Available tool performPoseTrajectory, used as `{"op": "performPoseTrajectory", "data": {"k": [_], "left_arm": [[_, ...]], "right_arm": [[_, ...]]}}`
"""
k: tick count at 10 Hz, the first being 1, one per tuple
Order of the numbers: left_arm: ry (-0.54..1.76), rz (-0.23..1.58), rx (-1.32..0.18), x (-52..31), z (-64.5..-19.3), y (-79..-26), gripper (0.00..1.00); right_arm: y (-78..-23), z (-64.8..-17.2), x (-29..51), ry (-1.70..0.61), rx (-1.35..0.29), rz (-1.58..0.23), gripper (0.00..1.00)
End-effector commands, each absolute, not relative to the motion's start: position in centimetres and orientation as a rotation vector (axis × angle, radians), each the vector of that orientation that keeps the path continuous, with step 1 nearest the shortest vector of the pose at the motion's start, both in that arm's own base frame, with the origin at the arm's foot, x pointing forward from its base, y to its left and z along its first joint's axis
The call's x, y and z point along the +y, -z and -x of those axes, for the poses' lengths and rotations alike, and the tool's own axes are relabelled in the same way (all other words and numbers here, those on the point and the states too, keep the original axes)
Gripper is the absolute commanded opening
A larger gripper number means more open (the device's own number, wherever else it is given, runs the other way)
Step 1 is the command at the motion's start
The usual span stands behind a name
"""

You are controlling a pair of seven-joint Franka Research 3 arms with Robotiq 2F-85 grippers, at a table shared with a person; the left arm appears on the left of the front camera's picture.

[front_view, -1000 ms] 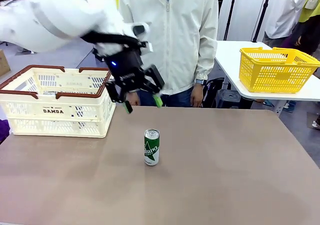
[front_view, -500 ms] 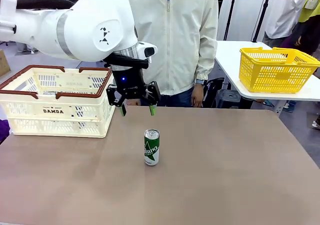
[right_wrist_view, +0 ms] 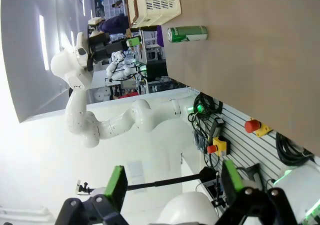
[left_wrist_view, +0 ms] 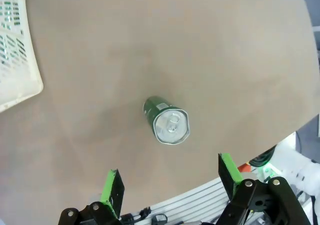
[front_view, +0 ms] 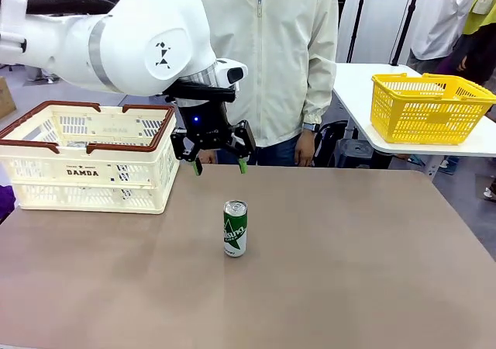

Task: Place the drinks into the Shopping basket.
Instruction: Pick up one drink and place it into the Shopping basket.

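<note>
Behind your table [front_view: 349, 271] a person in a cream jacket [front_view: 267, 54] stands at the far side. Your left gripper [front_view: 220, 166] hangs spread wide and empty above the table, beyond the upright green can [front_view: 235, 228]. Far left sits the basket [front_view: 85, 159], its inside hard to make out. Your right gripper [right_wrist_view: 172, 182] gapes wide, empty, off the table.

Before me: brown table [front_view: 349, 271]; person in cream jacket [front_view: 267, 54] beyond; white side table [front_view: 364, 93] at right bearing yellow basket [front_view: 428, 108]; grey floor [front_view: 108, 85] behind
</note>
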State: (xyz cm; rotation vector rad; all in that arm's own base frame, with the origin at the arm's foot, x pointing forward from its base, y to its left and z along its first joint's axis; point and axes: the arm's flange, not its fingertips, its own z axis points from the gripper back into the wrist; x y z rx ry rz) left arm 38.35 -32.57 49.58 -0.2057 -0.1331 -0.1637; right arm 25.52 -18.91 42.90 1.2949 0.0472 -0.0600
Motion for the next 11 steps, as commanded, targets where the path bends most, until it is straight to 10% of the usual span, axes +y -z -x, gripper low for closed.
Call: {"op": "performPoseTrajectory", "data": {"k": [1, 11], "left_arm": [[0.137, 0.155, -0.086, -34.9, -37.1, -47.0, 1.00], [0.027, 0.055, -0.007, -38.7, -41.7, -37.8, 1.00]], "right_arm": [[-43.3, -25.3, -19.1, 0.059, 0.061, -1.292, 1.00], [-43.3, -25.3, -19.1, 0.059, 0.061, -1.292, 1.00]]}}
